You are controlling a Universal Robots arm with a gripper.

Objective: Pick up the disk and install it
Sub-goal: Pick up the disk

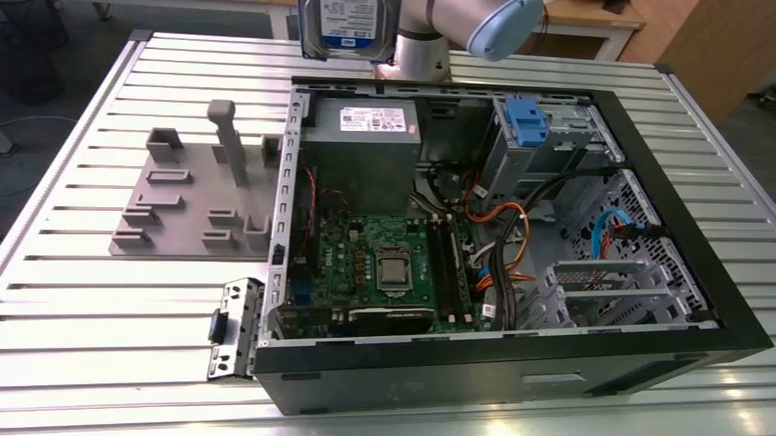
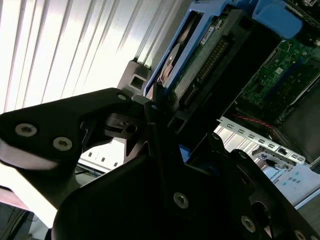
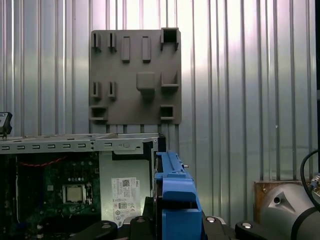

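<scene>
The disk (image 1: 345,27), a silver drive with a white-and-blue label in a blue bracket, hangs in the air above the back edge of the open computer case (image 1: 679,227), beside the arm (image 1: 424,50). In the second wrist view my gripper (image 2: 162,112) is shut on the disk (image 2: 200,55), its black fingers (image 2: 100,117) clamping the blue frame. In the first wrist view the disk's blue bracket (image 3: 172,195) stands edge-on between the gripper's parts, just right of the case's grey box.
Inside the case are a grey metal box with a white sticker (image 1: 362,136), a green motherboard (image 1: 376,263), cables (image 1: 510,245) and a drive cage with a small blue clip (image 1: 524,118). A grey holder plate (image 1: 182,209) lies on the slatted table at the exterior view's left.
</scene>
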